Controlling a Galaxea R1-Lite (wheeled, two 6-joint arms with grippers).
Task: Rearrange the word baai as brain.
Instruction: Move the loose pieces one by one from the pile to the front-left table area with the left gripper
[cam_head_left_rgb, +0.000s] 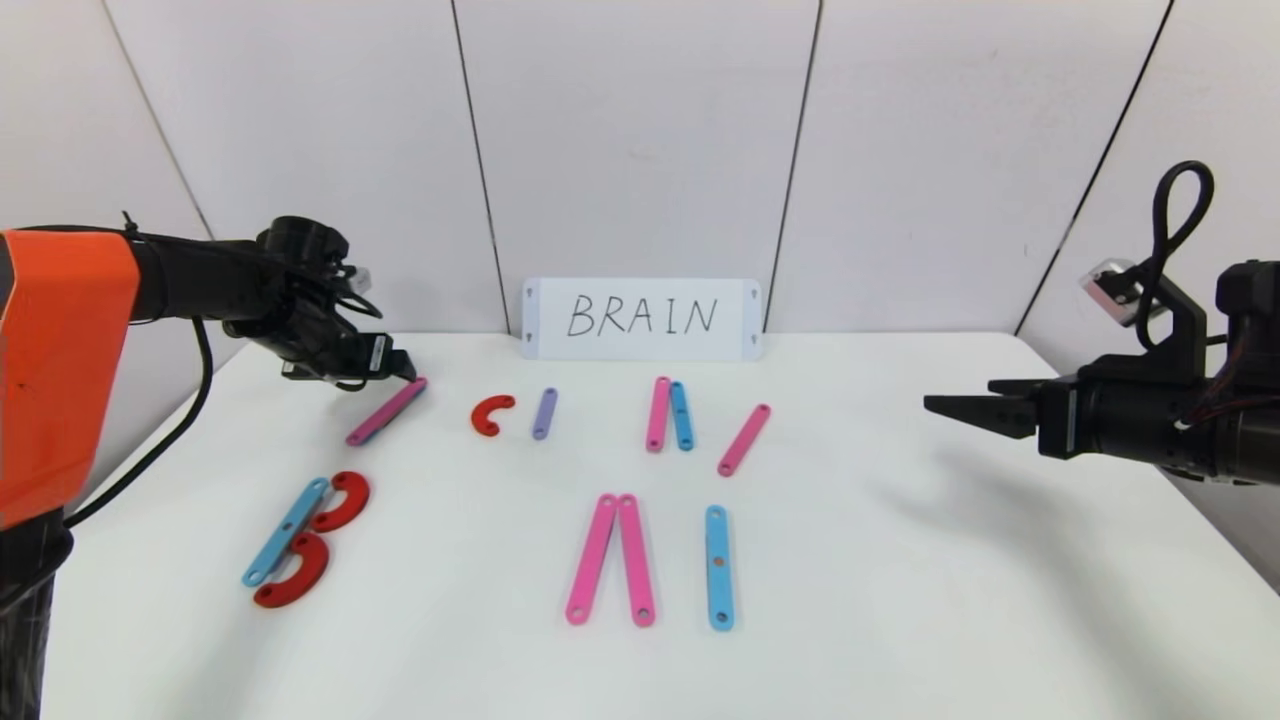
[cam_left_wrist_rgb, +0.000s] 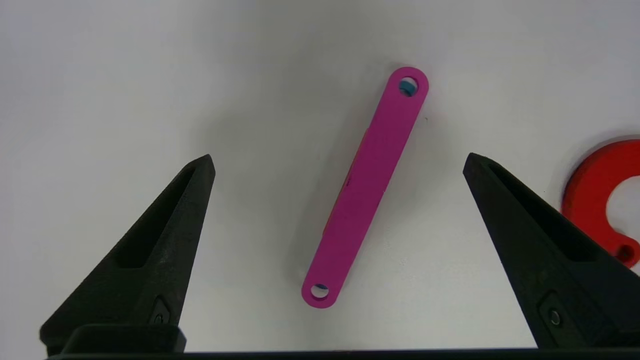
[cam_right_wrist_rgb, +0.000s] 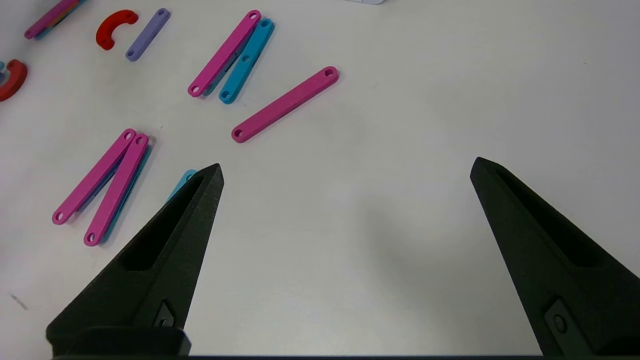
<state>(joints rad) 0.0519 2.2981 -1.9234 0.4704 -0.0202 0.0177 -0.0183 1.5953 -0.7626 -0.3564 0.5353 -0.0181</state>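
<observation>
Task was early-stage, by the look of it. On the white worktop (cam_head_left_rgb: 900, 600) only the B (cam_head_left_rgb: 305, 540) read clean at front left: blue bar, two red curves touching it. Front row also had a pink inverted-V (cam_head_left_rgb: 610, 560), no crossbar, and a blue bar (cam_head_left_rgb: 719, 567) as I. R and N weren't built; spare pieces lay loose behind.

Left tool (cam_left_wrist_rgb: 340, 165) hung wide open, empty, over a pink bar (cam_left_wrist_rgb: 367, 187) stacked on blue. Right tool (cam_right_wrist_rgb: 345, 170) also open, empty, parked at right.

All pieces flat, holed plastic.
</observation>
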